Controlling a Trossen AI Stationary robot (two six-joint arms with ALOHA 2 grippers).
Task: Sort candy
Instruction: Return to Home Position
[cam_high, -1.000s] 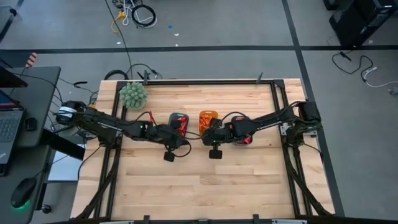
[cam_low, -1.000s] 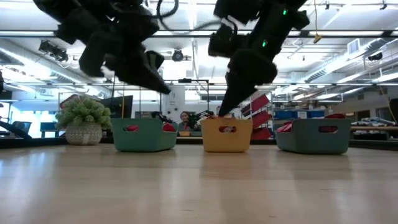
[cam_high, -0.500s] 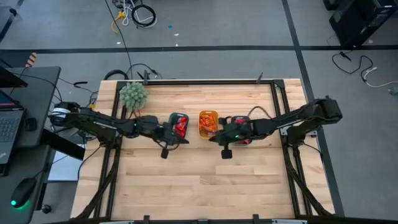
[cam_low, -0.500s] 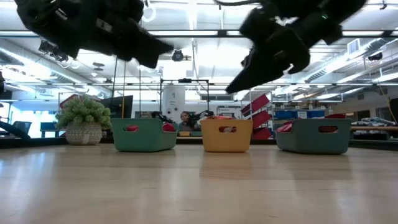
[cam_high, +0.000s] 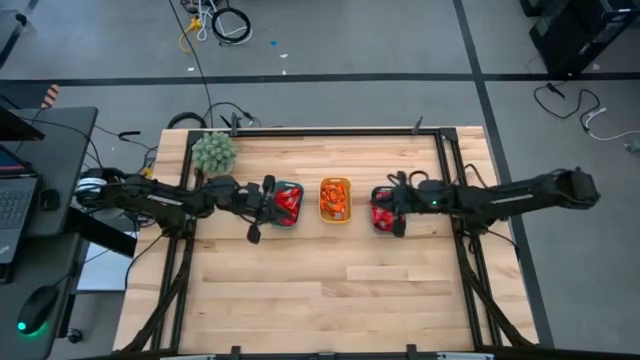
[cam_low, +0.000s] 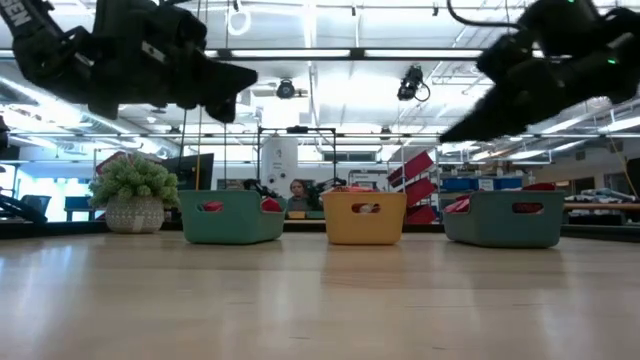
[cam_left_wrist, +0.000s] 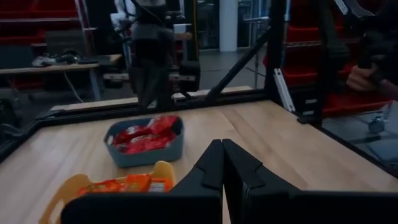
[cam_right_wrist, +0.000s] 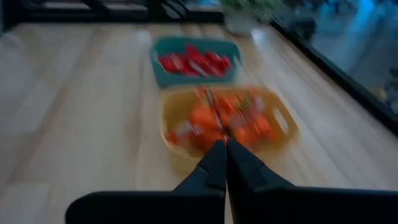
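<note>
Three oblong trays stand in a row on the wooden table: a teal tray (cam_high: 290, 204) with red candies (cam_right_wrist: 194, 62), a yellow tray (cam_high: 335, 199) with orange candies (cam_right_wrist: 227, 121), and another teal tray (cam_high: 383, 213) with red candies (cam_left_wrist: 146, 135). My left gripper (cam_left_wrist: 222, 163) is shut and empty. It hangs in the air at the left teal tray's left end (cam_high: 270, 192). My right gripper (cam_right_wrist: 224, 159) is shut and empty too, raised over the right teal tray (cam_high: 380, 200). In the low view both grippers (cam_low: 235, 80) (cam_low: 465, 128) sit well above the trays.
A fuzzy green plant in a pot (cam_high: 214, 152) stands at the table's far left corner (cam_low: 133, 195). Black frame rails (cam_high: 330, 130) run along the far and side edges. Bare wood (cam_high: 330, 290) spreads over the table's near half. A person (cam_low: 297, 192) sits in the room beyond.
Both arms have drawn back and risen. My left gripper moved from over the left teal tray toward the table's left. My right gripper moved from the yellow tray toward the table's right, ending over the right teal tray, with its arm stretched out more level. The trays stayed put.
</note>
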